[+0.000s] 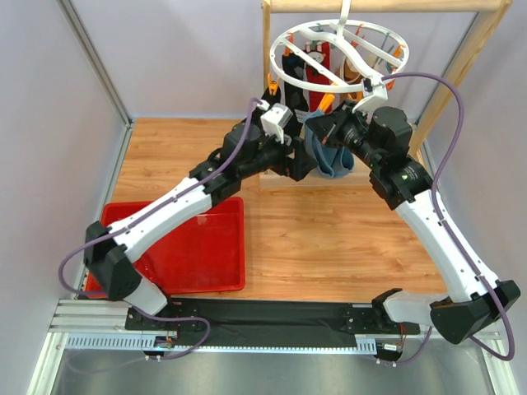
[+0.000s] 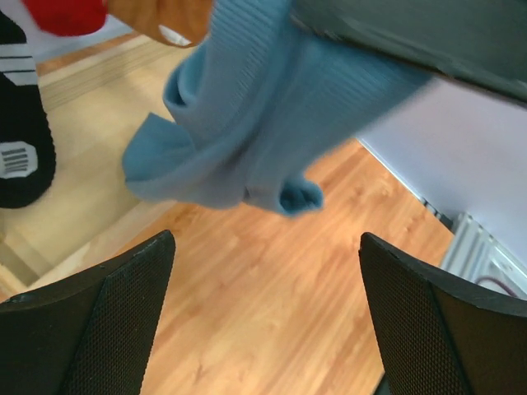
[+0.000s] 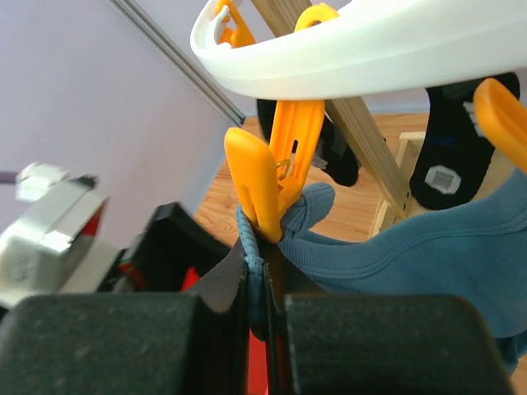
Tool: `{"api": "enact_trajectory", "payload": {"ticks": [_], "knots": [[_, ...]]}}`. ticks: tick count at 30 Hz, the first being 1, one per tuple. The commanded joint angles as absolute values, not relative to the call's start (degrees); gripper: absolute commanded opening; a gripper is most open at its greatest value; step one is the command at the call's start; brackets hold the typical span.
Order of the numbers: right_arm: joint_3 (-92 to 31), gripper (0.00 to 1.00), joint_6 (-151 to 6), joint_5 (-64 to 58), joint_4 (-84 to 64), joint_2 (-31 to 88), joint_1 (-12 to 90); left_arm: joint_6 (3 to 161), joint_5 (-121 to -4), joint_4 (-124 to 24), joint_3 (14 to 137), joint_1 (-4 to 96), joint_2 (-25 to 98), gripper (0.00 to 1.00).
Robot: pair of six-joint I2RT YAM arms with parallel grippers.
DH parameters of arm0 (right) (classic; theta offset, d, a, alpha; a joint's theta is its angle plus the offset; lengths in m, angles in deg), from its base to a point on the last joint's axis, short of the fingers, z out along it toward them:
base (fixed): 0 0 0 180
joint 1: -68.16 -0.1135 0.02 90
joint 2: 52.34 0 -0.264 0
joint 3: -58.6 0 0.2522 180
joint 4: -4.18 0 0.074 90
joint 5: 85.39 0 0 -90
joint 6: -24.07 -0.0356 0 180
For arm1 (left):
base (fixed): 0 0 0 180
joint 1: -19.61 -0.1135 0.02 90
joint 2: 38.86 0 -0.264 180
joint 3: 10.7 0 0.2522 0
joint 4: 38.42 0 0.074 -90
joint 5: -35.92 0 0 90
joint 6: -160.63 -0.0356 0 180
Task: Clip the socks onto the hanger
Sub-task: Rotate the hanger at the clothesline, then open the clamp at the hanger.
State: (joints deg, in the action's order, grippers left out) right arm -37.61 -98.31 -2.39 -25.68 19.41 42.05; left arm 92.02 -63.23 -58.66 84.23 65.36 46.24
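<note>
A blue sock (image 1: 331,156) hangs below the white ring hanger (image 1: 290,73). In the right wrist view an orange clip (image 3: 272,173) on the hanger rim (image 3: 370,58) bites the blue sock (image 3: 412,247) at its cuff. My right gripper (image 3: 262,263) is shut on that cuff just under the clip. My left gripper (image 2: 268,239) stands wide open below the dangling blue sock (image 2: 247,123), with only bare wood between its fingers (image 2: 107,313). Seen from above, the left gripper (image 1: 306,164) is just left of the sock and the right gripper (image 1: 323,125) is at its top.
Black socks (image 3: 449,156) and a red sock (image 1: 317,70) hang from other clips on the ring. A black sock with white stripes (image 2: 20,123) hangs at the left. The pale wooden rack frame (image 1: 461,66) stands behind. A red tray (image 1: 206,247) lies front left.
</note>
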Motion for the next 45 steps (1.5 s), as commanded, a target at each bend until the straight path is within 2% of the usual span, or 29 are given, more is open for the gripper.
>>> {"api": "enact_trajectory", "payload": {"ticks": [1, 6, 9, 10, 12, 13, 15, 18, 20, 25, 27, 29, 31, 32, 37, 42, 45], "knots": [[-41.02, 0.04, -99.68, -2.68, -25.75, 18.68, 41.44, 93.21, -60.94, -52.53, 90.85, 65.66, 52.51, 1.00], [-42.78, 0.13, -98.46, -2.50, -27.42, 18.06, 41.44, 94.71, -56.11, -50.68, 96.82, 65.57, 59.56, 0.97], [-44.10, 0.22, -96.09, -0.93, -29.52, 17.45, 41.44, 94.45, -56.10, -51.83, 101.05, 65.13, 63.96, 0.60], [-45.23, 0.25, -95.12, -0.23, -31.45, 17.27, 41.44, 94.88, -56.10, -51.83, 101.58, 64.70, 64.32, 0.42], [-46.91, 0.35, -93.10, 3.10, -36.44, 16.84, 41.53, 96.29, -57.77, -51.83, 101.59, 64.08, 64.67, 0.29], [-47.70, 0.39, -90.22, 4.51, -38.30, 16.66, 41.62, 96.64, -58.03, -51.57, 101.41, 63.82, 64.59, 0.14], [-50.25, 0.45, -86.52, 13.52, -43.39, 15.78, 42.14, 96.73, -58.04, -51.30, 101.06, 63.73, 64.15, 0.00], [-52.27, 0.51, -79.31, 19.62, -46.14, 14.11, 46.96, 97.00, -58.82, -51.83, 101.85, 63.46, 63.71, 0.00], [-52.19, 0.58, -74.91, 16.94, -45.27, 13.58, 54.51, 96.65, -59.27, -54.63, 102.20, 63.38, 63.36, 0.00], [-53.68, 0.57, -72.35, -0.81, -41.76, 17.79, 72.68, 96.21, -59.71, -57.44, 102.29, 62.76, 61.77, 0.00], [-52.90, 0.54, -73.57, -12.13, -37.47, 20.16, 77.19, 95.94, -60.23, -58.50, 102.73, 62.50, 61.16, 0.00], [-51.23, 0.56, -75.33, -25.01, -33.34, 22.53, 82.73, 95.15, -60.24, -59.65, 102.73, 62.15, 60.72, 0.00], [-48.43, 0.56, -77.53, -31.22, -25.86, 23.51, 85.46, 94.89, -60.93, -60.44, 102.64, 61.80, 60.19, 0.00], [-48.41, 0.58, -77.45, -35.07, -24.62, 24.12, 85.65, 95.15, -61.81, -60.62, 102.55, 61.53, 60.10, 0.00], [-47.80, 0.68, -72.09, -39.41, -21.98, 27.29, 85.48, 96.12, -64.36, -60.44, 102.29, 60.91, 59.84, 0.00], [-46.92, 0.68, -66.55, -41.97, -19.26, 27.73, 83.46, 96.73, -65.77, -60.35, 102.73, 60.65, 60.28, 0.00], [-49.10, 0.64, -66.11, -43.46, -19.33, 29.31, 82.75, 97.00, -66.21, -60.18, 102.82, 60.48, 60.19, 0.00]]}}
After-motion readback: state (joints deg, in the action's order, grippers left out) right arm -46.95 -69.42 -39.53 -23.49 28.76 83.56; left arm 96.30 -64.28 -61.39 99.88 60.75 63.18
